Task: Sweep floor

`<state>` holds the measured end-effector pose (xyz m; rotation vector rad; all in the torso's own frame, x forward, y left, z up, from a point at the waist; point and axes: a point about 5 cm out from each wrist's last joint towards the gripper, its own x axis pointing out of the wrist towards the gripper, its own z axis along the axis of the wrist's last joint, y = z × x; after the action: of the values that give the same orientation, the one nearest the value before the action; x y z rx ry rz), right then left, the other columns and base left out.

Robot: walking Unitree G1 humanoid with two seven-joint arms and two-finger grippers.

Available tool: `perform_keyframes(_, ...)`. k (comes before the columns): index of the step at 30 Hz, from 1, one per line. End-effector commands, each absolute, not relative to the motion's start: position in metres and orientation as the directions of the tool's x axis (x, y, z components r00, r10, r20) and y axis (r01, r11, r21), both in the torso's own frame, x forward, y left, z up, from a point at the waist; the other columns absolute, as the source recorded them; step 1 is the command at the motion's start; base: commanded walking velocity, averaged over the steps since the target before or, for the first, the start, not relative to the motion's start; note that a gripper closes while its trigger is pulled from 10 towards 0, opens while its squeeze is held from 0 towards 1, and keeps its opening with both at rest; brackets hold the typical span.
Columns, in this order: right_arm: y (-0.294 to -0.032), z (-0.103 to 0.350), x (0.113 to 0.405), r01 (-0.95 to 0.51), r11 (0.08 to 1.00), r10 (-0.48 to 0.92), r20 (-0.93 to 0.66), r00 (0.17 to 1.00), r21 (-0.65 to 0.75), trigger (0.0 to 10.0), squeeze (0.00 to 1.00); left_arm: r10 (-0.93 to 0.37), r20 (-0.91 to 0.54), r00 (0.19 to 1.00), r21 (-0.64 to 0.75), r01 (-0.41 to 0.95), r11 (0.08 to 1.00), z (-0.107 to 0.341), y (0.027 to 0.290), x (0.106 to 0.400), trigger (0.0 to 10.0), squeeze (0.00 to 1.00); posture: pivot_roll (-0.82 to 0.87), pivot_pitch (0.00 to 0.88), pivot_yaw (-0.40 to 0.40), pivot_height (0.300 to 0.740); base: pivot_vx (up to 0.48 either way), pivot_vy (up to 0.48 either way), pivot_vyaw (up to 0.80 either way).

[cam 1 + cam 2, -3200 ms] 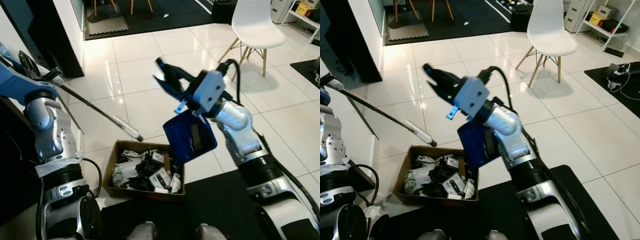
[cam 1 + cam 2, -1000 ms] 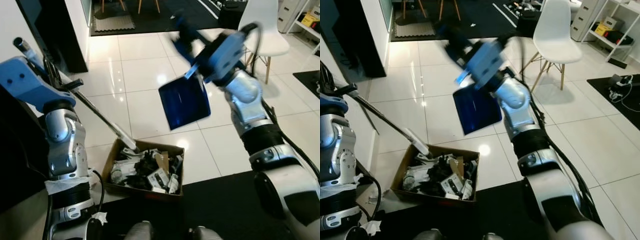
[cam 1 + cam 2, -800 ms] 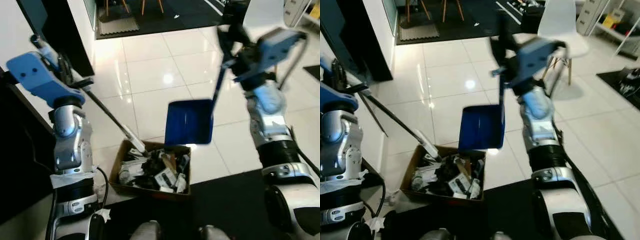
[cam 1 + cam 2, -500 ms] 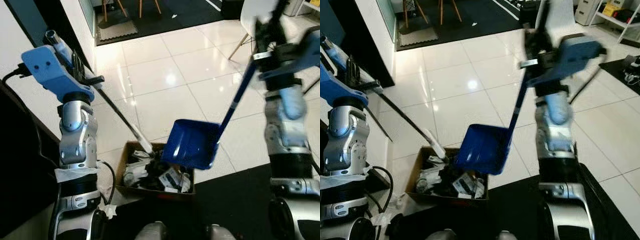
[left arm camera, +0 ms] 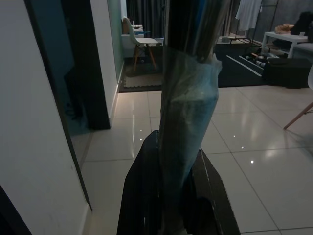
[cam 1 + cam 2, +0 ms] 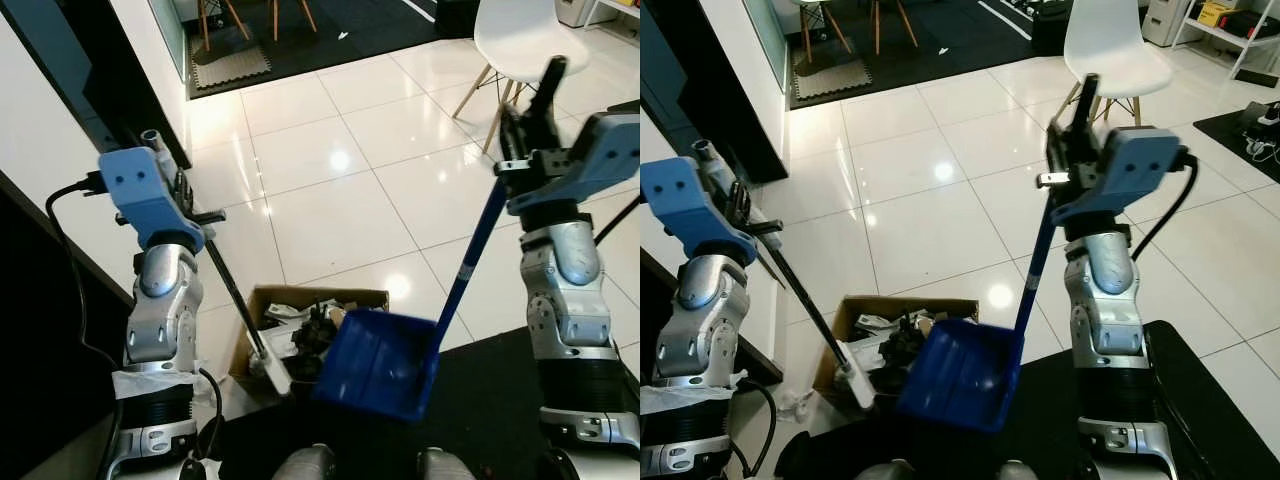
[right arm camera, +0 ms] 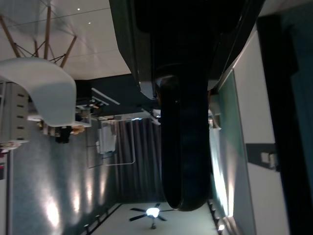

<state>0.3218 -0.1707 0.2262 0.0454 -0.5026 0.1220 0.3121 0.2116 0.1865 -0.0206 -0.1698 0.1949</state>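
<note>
Right hand [image 6: 530, 125] gripping blue dustpan [image 6: 378, 363] handle, left hand [image 6: 190, 205] gripping broom [image 6: 240, 310], cardboard box [image 6: 300, 300] of rubbish between them

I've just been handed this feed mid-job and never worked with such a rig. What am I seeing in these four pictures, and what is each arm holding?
The two wide pictures come from the humanoid robot's head, looking down at its own silver arms. The right gripper is shut on the long handle of a blue dustpan, which hangs low beside a cardboard box of rubbish on the white tiled floor. The left gripper is shut on a broom, whose lower end reaches down by the box. A white chair stands further off. The other two pictures are wrist cameras looking along each gripper's fingers: the left shows the wrapped broom handle close up, the right the dark dustpan handle.
</note>
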Motion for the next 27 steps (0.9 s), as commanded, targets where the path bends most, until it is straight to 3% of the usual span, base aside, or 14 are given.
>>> perform_keyframes(1,-0.164,0.24,0.318,-0.156,0.988,0.138,0.532,0.836,-0.01,10.0,0.0,0.211,0.238,0.948,0.021,-0.223,0.975,0.2,0.217,0.309,10.0,0.0,0.01,0.01,0.084,0.74,0.0,0.0,0.0)
perform_keyframes(7,-0.149,0.24,0.318,-0.301,0.944,0.325,0.511,0.796,-0.132,10.0,0.0,0.286,0.227,0.931,0.005,-0.295,0.955,0.197,0.225,0.307,10.0,0.0,0.01,0.008,0.065,0.74,0.0,0.0,0.0)
perform_keyframes(8,-0.142,0.241,0.317,-0.369,0.912,0.408,0.492,0.769,-0.18,10.0,0.0,0.275,0.209,0.938,-0.023,-0.276,0.961,0.194,0.229,0.305,10.0,0.0,0.01,0.009,0.058,0.74,0.0,0.0,0.0)
perform_keyframes(27,-0.141,0.245,0.32,-0.385,0.902,0.43,0.493,0.757,-0.195,10.0,0.0,0.253,0.34,0.906,-0.03,-0.259,0.966,0.225,0.23,0.297,10.0,0.0,0.03,0.02,0.041,0.74,0.0,0.0,0.0)
